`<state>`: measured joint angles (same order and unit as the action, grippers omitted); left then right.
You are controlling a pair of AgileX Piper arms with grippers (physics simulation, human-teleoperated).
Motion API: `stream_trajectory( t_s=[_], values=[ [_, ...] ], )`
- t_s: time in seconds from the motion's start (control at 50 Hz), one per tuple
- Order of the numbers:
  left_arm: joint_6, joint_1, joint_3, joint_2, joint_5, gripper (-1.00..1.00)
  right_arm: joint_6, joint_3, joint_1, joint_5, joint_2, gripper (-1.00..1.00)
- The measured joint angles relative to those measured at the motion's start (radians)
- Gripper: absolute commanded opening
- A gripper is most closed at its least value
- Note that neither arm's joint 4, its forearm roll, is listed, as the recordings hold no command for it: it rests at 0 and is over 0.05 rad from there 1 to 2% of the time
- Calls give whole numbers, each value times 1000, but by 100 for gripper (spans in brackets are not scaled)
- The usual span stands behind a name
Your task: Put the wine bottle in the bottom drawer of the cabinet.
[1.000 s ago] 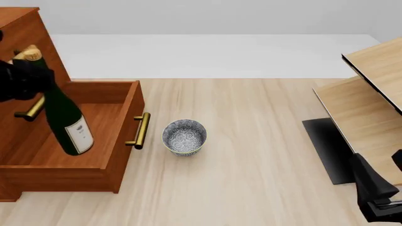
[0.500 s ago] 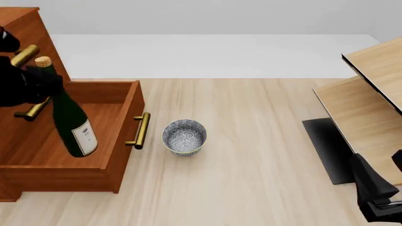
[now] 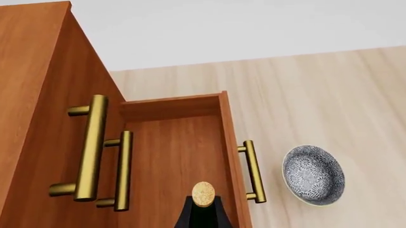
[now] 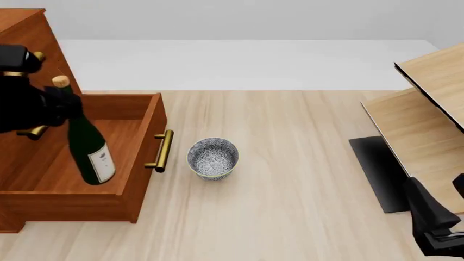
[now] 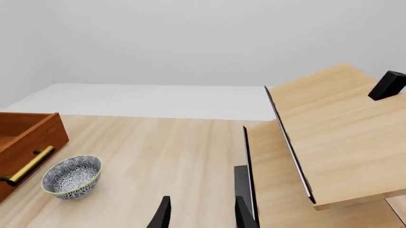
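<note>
- Over the open drawer [image 4: 87, 187], at the front view's left, the bottle [image 4: 88, 145] hangs tilted, cork [image 4: 60, 81] up and toward the cabinet [image 4: 25, 32], its base low inside the drawer box; whether the base touches the drawer floor cannot be told.
- The bottle's white label [image 4: 102, 160] sits low on its body and faces the camera.
- The left gripper [image 4: 51, 106] is clamped around the bottle's neck just under the cork; its black body covers most of the neck.
- In the left wrist view the cork [image 3: 203, 194] shows between 2 dark fingers [image 3: 185, 216] that hug the neck, with the drawer's wooden floor [image 3: 171, 152] beyond it.
- The drawer is pulled out from the cabinet's foot, its brass handle [image 4: 161, 150] on the front that faces the bowl [image 4: 213, 157].
- 2 more brass handles [image 3: 89, 147] show on the closed drawer fronts above, in the left wrist view.
- The bowl, blue-and-white patterned, stands on the table [image 4: 290, 179] just beside the drawer's handle, not touching it.
- A pale wooden shelf unit [image 4: 427, 109] fills the front view's right side, with a dark mat [image 4: 377, 168] at its foot.
- The right gripper [image 5: 199, 213] rests low near the shelf unit, well apart from the bottle; its 2 fingers stand apart and hold nothing.
</note>
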<state>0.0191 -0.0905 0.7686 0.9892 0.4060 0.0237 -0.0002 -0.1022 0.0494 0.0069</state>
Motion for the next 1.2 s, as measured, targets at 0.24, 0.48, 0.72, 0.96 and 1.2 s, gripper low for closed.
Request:
stream_trajectory(
  t_s=[0.24, 0.48, 0.72, 0.96, 1.2],
  values=[
    [3, 0, -19, 25, -39, -100, 2, 0, 3, 1, 2, 100],
    [3, 0, -44, 43, -71, -100, 2, -1, 4, 0, 5, 100],
    [-3, -6, -74, 56, -98, -100, 2, -1, 4, 0, 5, 100],
    [-19, -13, -92, 71, -120, -100, 2, -1, 3, 0, 5, 100],
    [-33, -22, -103, 76, -134, -100, 2, -1, 3, 1, 4, 100]
  ],
)
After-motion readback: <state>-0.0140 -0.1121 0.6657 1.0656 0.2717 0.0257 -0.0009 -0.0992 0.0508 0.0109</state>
